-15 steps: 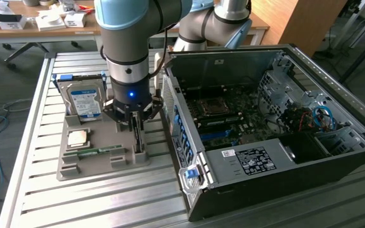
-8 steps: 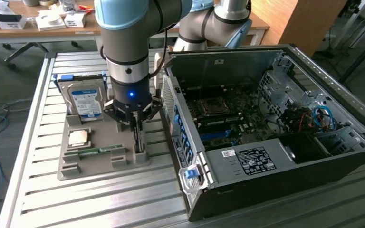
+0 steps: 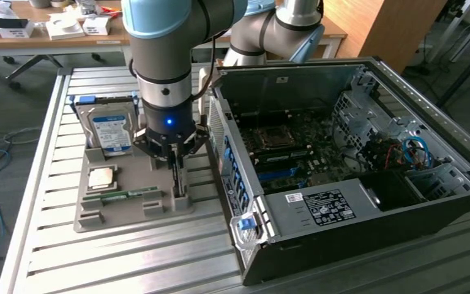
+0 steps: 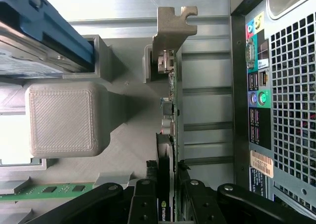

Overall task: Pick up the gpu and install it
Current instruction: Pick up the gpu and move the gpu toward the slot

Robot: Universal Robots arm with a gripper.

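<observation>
You are looking at a metal table (image 3: 137, 263) with an open computer case (image 3: 431, 110) sitting on the exterior view's right. A grey holder (image 3: 96, 214) is lying just beside it. Your gripper (image 3: 175, 160) is hanging over the holder. Its fingers (image 4: 145, 204) seem to be squeezing the gpu (image 4: 168, 150), which is standing on edge in the holder's slot nearest the case.

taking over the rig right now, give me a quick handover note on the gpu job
Gripper: down over the holder, shut on the gpu, one finger on each face.
Gpu: standing on edge in its slot in the grey holder, beside the open computer case; not yet lifted.
Done: the approach and the grasp.
Left: lifting the card out and installing it in the case.
</observation>
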